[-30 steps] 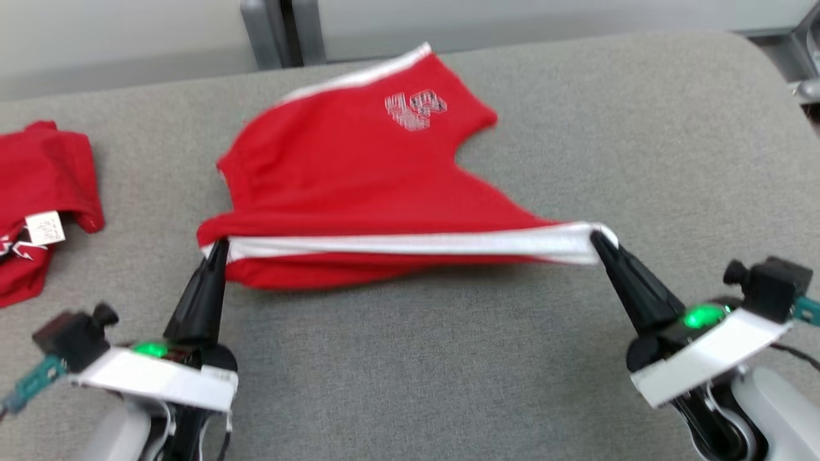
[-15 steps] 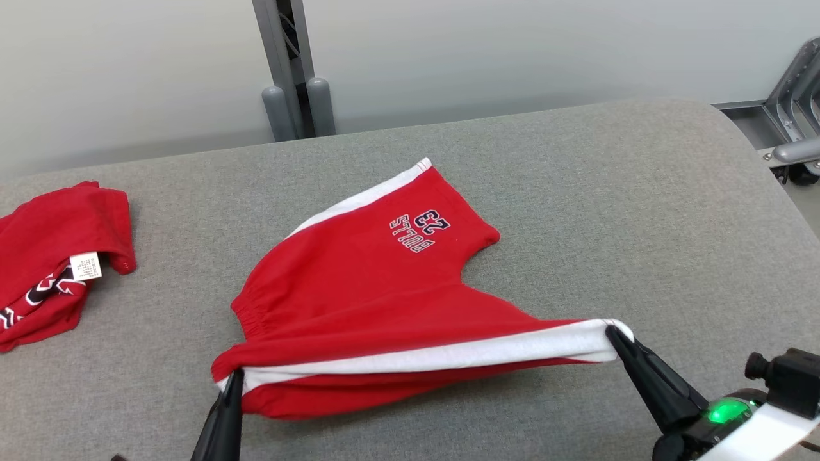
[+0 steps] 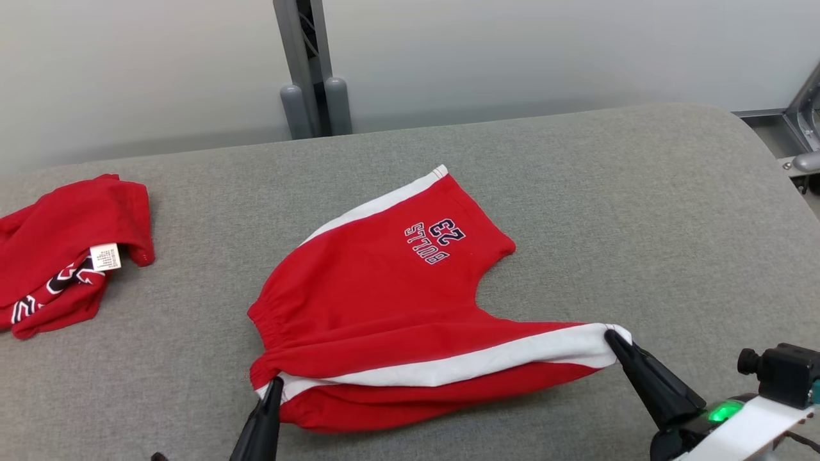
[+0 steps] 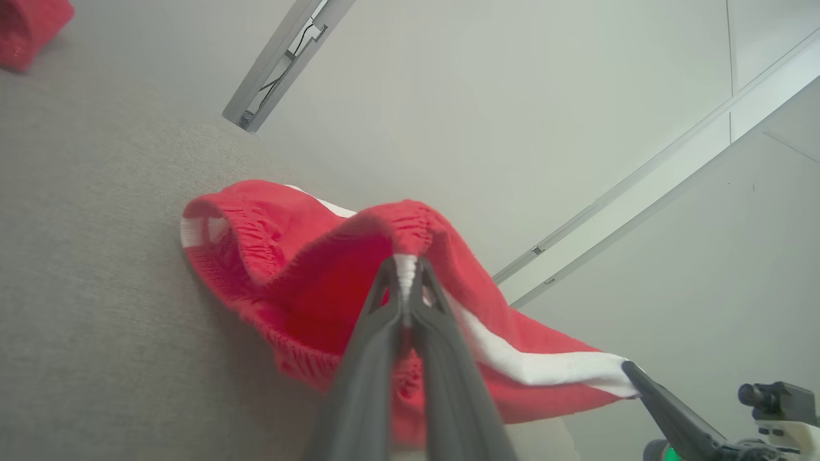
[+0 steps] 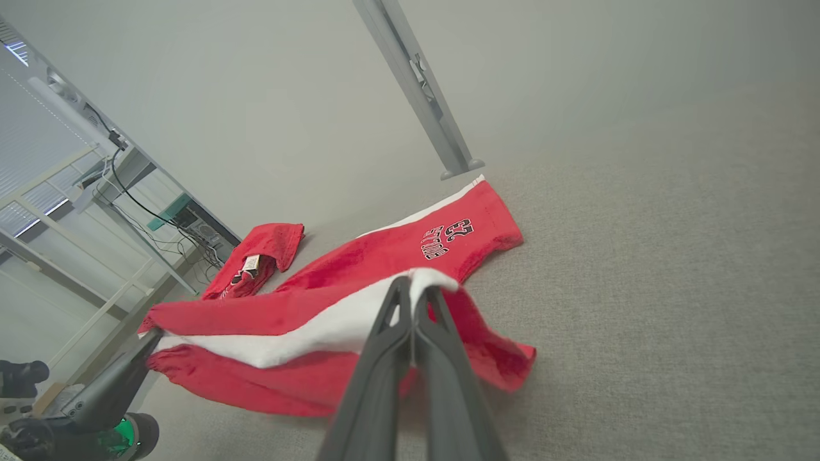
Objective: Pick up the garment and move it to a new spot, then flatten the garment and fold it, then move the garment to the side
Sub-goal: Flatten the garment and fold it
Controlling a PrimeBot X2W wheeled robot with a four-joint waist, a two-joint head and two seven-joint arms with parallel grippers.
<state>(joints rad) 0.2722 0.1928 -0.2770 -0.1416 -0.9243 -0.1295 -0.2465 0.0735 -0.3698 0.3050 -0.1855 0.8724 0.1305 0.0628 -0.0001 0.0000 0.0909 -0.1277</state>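
Observation:
The garment [image 3: 384,301] is a pair of red shorts with white side stripes and a dark "BULLS 23" print, lying mid-table with its near edge lifted. My left gripper [image 3: 275,383] is shut on the waistband end of the white stripe, the elastic band pinched between its fingers in the left wrist view [image 4: 405,269]. My right gripper [image 3: 612,336] is shut on the stripe's leg-hem corner, seen clamped in the right wrist view [image 5: 413,288]. The stripe sags slightly between the two grippers. The far leg rests flat on the table.
The grey fabric-covered table [image 3: 608,211] has a rounded far right corner. A second red garment [image 3: 64,256] with a white label lies crumpled at the far left. A grey metal post [image 3: 307,70] stands behind the table's far edge. A metal frame [image 3: 801,128] sits off the right side.
The head camera has tilted up, showing more wall and less of my arms. Both grippers keep their hold on the stripe, whose left end stays at about the same height.

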